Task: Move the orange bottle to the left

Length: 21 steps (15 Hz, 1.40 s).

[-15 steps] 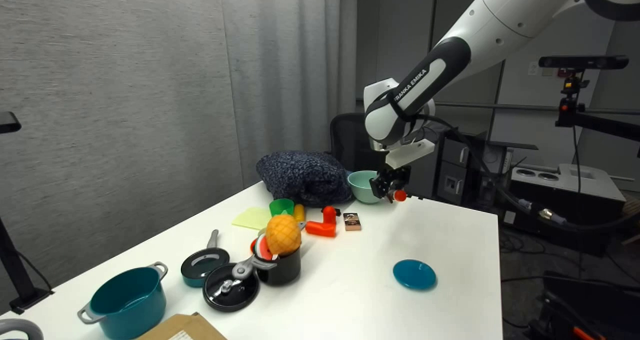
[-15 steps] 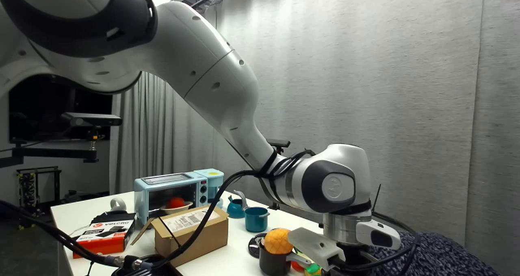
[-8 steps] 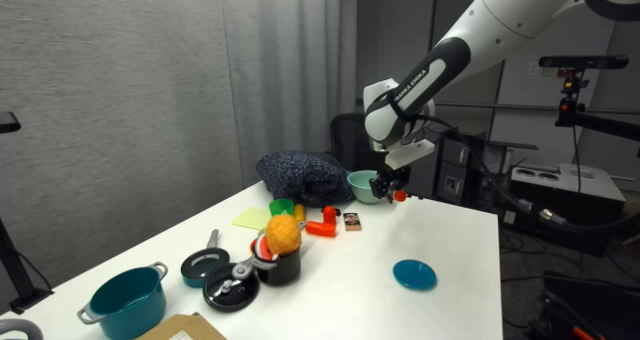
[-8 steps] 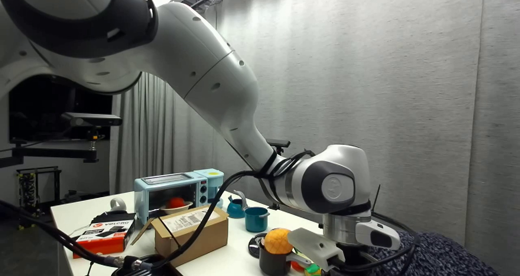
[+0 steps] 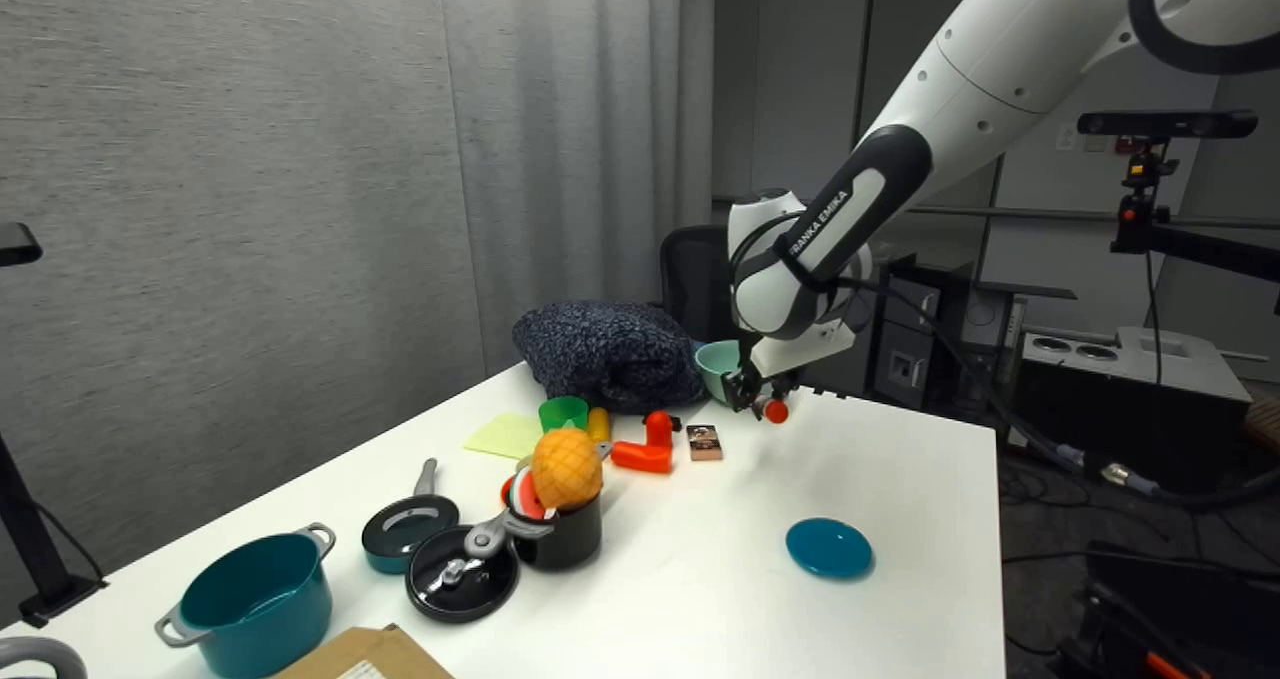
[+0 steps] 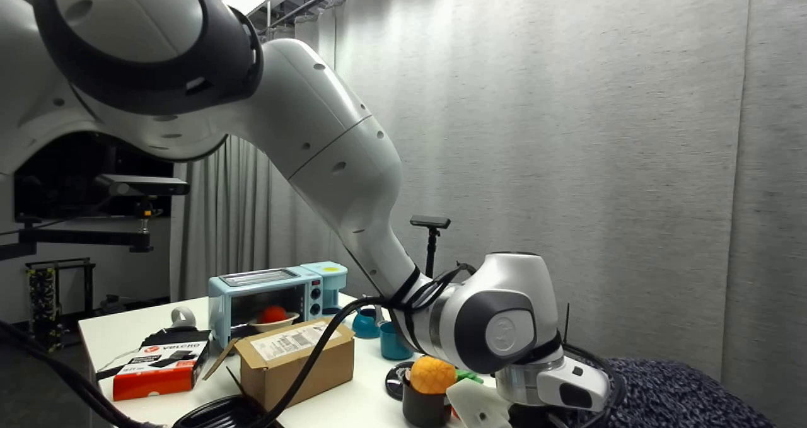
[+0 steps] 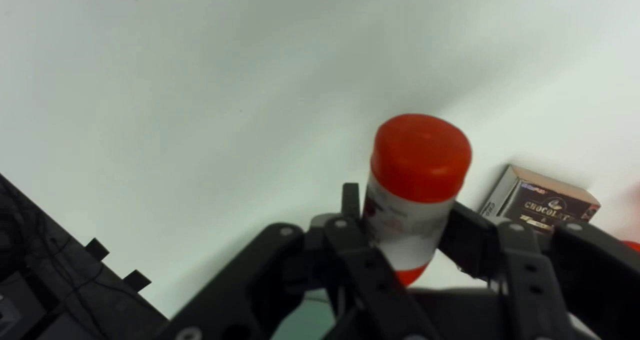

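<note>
The orange bottle (image 7: 420, 162) has a red-orange cap and base and a white label. My gripper (image 7: 405, 217) is shut on it in the wrist view, one black finger on each side of its labelled middle. In an exterior view the bottle's round red-orange end (image 5: 776, 411) shows just below my gripper (image 5: 757, 394), over the far part of the white table (image 5: 740, 579). The bottle appears raised and tilted; its exact height is hard to tell. In an exterior view the fingers and bottle are out of the frame, below its bottom edge.
A teal bowl (image 5: 715, 364) stands right behind my gripper. A small chocolate box (image 5: 704, 443), also in the wrist view (image 7: 545, 202), and a flat orange-red block (image 5: 642, 456) lie beside it. A dark blanket (image 5: 605, 354) and blue plate (image 5: 829, 548) are nearby.
Between the earlier two moments the arm hardly moved. Since then my gripper has come lower and tilted, carrying the bottle slightly left and down in an exterior view. The grip has stayed.
</note>
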Tool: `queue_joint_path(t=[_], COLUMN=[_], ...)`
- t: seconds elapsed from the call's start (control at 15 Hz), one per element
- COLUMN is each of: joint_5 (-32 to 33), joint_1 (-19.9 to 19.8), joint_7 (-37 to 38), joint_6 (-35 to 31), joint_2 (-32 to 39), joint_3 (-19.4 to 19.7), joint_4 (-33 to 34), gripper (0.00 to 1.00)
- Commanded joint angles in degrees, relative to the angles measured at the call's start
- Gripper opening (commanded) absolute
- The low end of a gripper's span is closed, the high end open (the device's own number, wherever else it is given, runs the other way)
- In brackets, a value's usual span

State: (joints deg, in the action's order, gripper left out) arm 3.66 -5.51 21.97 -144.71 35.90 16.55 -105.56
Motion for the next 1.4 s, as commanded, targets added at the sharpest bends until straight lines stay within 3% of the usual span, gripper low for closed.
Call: queue_joint_path(t=[0.0,0.13,0.2,0.27,0.53,0.6,0.93,1.13,1.33], joint_5=[3.72,5.19,4.49,3.05,3.13,4.87,9.94,7.1,2.8], joint_1=[4.6,6.99,6.45,5.33,5.92,8.13,21.28,31.87,34.87], joint_7=[7.53,9.63,7.8,6.93,6.99,10.39,25.21,30.6,28.66], joint_6=[-8.22,-9.52,-7.06,-7.82,-7.75,-10.3,-25.04,-31.74,-30.92], joint_2=[2.22,3.2,3.13,3.29,3.69,4.28,8.77,14.95,16.06], joint_3=[4.32,6.61,5.69,4.78,4.99,7.94,23.43,34.74,35.34], joint_4=[-1.72,-2.15,-1.87,-1.48,-1.59,-1.83,-4.43,-6.11,-8.28], gripper=[0.12,0.12,0.12,0.37,0.37,0.12,0.12,0.12,0.12])
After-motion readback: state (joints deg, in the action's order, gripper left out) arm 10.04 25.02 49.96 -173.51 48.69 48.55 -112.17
